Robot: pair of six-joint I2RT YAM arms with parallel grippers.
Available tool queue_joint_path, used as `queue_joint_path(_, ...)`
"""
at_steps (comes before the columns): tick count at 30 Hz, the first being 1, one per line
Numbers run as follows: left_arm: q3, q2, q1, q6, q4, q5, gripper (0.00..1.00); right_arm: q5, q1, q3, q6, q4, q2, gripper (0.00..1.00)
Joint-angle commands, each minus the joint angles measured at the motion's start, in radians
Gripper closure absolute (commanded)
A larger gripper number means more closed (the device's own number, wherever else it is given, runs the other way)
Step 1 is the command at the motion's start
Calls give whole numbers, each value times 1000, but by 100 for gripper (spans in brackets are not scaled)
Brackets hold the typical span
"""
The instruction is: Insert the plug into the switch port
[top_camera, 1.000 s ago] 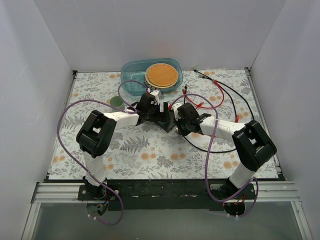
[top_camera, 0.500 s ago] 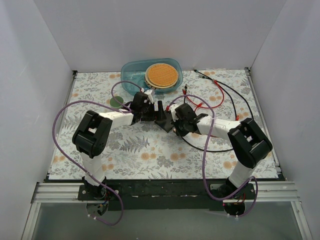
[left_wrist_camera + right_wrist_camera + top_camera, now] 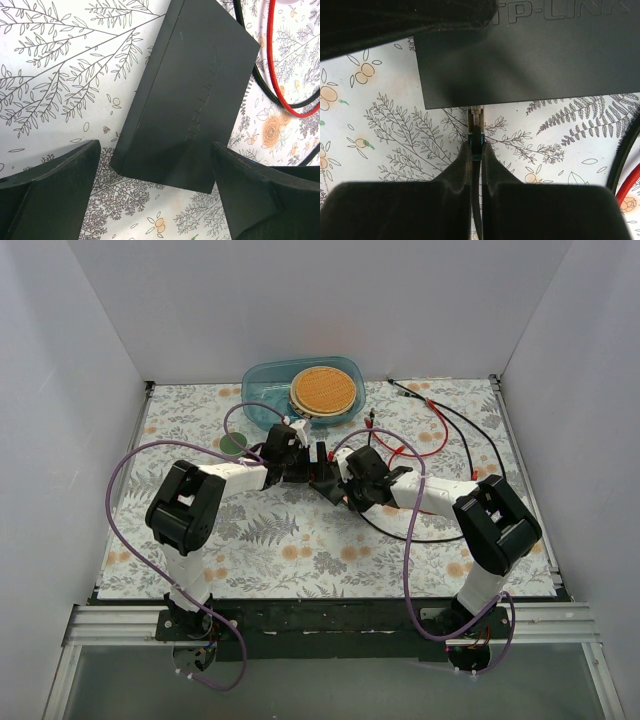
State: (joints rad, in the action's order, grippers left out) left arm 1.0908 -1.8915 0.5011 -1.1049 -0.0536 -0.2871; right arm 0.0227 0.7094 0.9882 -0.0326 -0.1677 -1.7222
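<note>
Right tool (image 3: 476, 150), clamped on the plug (image 3: 476, 132), has closed in on the switch (image 3: 530, 55) at frame top; the plug tip seemingly enters a port. Left tool (image 3: 155, 170), spread apart, straddles the switch.

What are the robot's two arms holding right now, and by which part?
The right end effector pinches the network plug by its teal boot, behind the clear tip. The left end effector is open astride the switch, holding nothing.
</note>
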Motion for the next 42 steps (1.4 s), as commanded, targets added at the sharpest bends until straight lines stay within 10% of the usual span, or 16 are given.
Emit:
queue_joint_path(1, 24, 8, -4, 16, 9, 15, 9, 5, 10, 50, -3, 0, 6, 99)
queue_joint_path(42, 130, -139, -4, 20, 46, -176, 21, 34, 42, 43, 54, 54, 36, 99)
